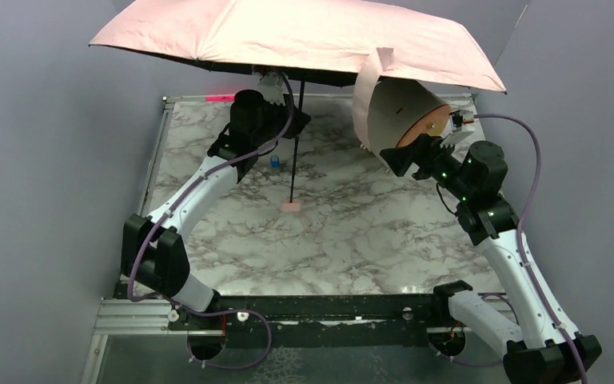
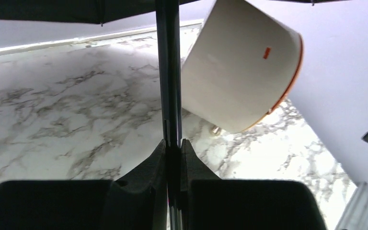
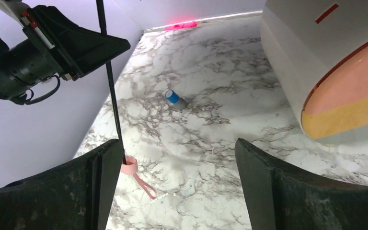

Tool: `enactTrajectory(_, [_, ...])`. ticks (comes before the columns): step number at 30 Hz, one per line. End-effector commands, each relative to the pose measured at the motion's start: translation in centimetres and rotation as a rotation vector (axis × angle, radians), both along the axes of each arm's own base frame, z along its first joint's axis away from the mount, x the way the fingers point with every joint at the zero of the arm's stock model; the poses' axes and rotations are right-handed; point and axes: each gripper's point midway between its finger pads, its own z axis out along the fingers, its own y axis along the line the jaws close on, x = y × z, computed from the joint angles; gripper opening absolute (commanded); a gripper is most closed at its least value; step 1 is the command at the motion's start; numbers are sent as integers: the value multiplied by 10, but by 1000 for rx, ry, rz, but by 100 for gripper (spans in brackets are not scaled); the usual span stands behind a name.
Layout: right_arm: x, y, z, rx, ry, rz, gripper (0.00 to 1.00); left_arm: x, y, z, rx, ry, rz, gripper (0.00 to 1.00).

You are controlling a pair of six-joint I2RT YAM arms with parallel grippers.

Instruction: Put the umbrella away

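Soft, even light falls from above, leaving the underside of the umbrella nearly black and the marble table bright without hard shadows, while the close fingers in both wrist views look dark and blurred.

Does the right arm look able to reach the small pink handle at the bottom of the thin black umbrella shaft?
Probably yes. The right gripper is open, with only bare marble tabletop between it and the small pink handle; the cream cylindrical drum sits aside.
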Motion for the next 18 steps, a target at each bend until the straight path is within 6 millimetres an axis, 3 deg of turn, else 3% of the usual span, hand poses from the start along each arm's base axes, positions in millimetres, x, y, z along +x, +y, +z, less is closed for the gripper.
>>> enactTrajectory(1, [-3, 5, 30, 34, -75, 37, 91, -24, -17, 73, -179, -85, -114, 0])
enactTrajectory(10, [0, 20, 66, 122, -150, 111, 88, -61, -27, 110, -237, -122, -240, 0])
enactTrajectory(18, [15, 44, 93, 242, -198, 243, 84, -94, -43, 120, -246, -145, -351, 0])
